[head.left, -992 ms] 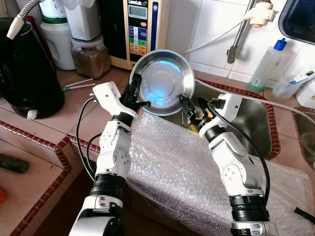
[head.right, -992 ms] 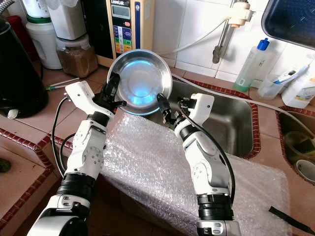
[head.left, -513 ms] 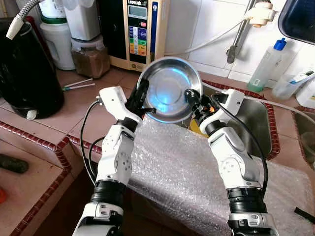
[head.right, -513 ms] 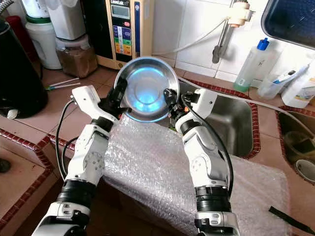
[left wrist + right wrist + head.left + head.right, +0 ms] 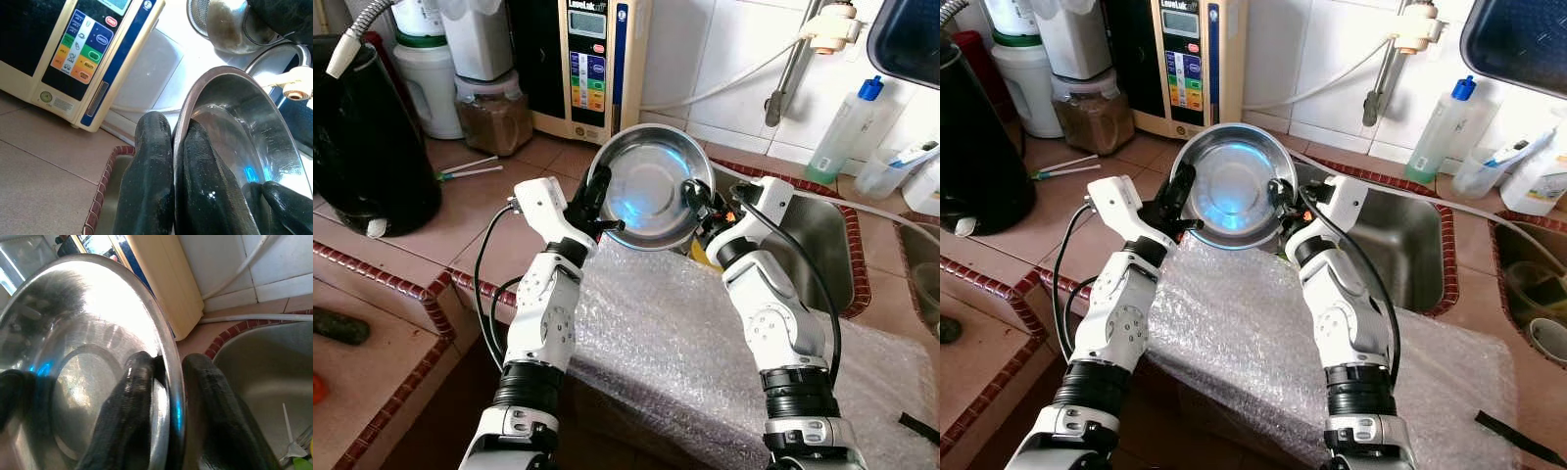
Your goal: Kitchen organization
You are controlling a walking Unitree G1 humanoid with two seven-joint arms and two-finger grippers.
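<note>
A steel bowl (image 5: 646, 186) is held tilted in the air above the near edge of the sink (image 5: 822, 259), over a sheet of bubble wrap (image 5: 675, 343). The left pincer (image 5: 595, 201) pinches the bowl's left rim, one finger inside and one outside; the right pincer (image 5: 693, 201) pinches the opposite rim likewise.

Dark tray (image 5: 911, 34) cropped at corner
</note>
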